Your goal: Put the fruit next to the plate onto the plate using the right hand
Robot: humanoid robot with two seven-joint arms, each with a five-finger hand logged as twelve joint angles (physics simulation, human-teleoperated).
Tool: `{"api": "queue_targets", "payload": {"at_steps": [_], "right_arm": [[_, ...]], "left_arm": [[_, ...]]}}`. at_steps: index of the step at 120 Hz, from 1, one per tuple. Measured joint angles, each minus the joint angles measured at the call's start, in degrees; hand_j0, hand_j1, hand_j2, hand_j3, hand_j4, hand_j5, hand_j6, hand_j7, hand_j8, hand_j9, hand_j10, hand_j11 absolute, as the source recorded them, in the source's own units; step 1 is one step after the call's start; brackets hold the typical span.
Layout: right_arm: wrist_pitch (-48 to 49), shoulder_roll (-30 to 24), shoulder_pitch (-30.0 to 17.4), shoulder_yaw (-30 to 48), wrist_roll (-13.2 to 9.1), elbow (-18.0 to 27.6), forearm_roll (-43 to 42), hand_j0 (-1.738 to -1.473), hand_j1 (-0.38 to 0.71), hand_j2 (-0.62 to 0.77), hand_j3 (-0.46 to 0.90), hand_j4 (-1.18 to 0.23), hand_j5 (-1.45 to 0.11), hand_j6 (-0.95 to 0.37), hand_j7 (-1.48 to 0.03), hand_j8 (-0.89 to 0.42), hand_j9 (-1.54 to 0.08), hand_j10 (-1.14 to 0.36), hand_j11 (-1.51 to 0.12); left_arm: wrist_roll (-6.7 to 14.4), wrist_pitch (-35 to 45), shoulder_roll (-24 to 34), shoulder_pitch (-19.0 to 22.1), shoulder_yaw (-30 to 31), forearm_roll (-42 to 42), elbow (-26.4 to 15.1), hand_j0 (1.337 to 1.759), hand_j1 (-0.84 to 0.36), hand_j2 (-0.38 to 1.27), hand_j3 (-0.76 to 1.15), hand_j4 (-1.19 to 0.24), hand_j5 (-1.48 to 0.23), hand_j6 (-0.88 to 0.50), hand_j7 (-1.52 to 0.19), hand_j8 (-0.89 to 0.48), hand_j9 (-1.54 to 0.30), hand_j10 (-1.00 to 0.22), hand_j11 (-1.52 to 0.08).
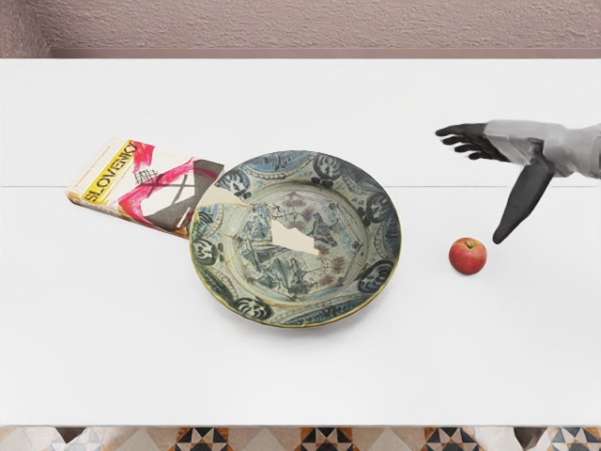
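Forearm of right hand (515, 147) cut off at right picture edge. Right corner of book (141, 183) hidden behind plate (211, 272) rim; its small cover print too fine to read. Desk (300, 376) runs off both side edges.

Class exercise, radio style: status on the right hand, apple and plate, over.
Right hand open, near apple, not touching. Apple on table right of plate, not on it. Nothing between them; book at plate's left rim.
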Motion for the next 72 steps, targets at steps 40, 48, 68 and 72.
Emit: {"api": "queue_targets", "payload": {"at_steps": [40,48,68,72], "right_arm": [[-25.87,1.99,-7.92,-10.69,-1.88,5.61,-15.68,-1.658,-0.30,-0.01,0.00,-0.05,-0.06,-0.05,-0.06,-0.05,-0.06,-0.05,-0.06],[-28.03,3.49,-8.05,-12.64,-4.04,5.70,-16.35,-1.658,-0.30,-0.01,0.00,-0.05,-0.06,-0.05,-0.05,-0.05,-0.06,-0.05,-0.06],[-31.64,5.44,-8.31,-14.46,-7.90,5.72,-16.66,-1.658,-0.30,-0.01,0.00,-0.05,-0.06,-0.05,-0.06,-0.05,-0.06,-0.05,-0.06],[-32.28,5.76,-8.34,-14.75,-8.43,5.72,-16.75,-1.658,-0.29,-0.01,0.00,-0.05,-0.06,-0.06,-0.06,-0.05,-0.06,-0.05,-0.06]], "left_arm": [[0.00,0.00,0.00,0.00,0.00,0.00,0.00,1.658,0.07,0.05,0.00,-0.23,-0.30,-0.23,-0.30,-0.23,-0.30,-0.23,-0.30],[0.01,0.00,0.00,0.00,-0.01,0.00,0.00,1.658,0.07,0.05,0.00,-0.23,-0.30,-0.23,-0.30,-0.23,-0.30,-0.23,-0.30],[0.00,0.00,0.00,0.00,0.00,0.00,0.00,1.658,0.07,0.05,0.00,-0.23,-0.30,-0.23,-0.30,-0.23,-0.30,-0.23,-0.30],[0.00,0.00,0.00,-0.01,0.00,0.00,0.00,1.658,0.07,0.05,0.00,-0.23,-0.30,-0.23,-0.30,-0.23,-0.30,-0.23,-0.30]]}}
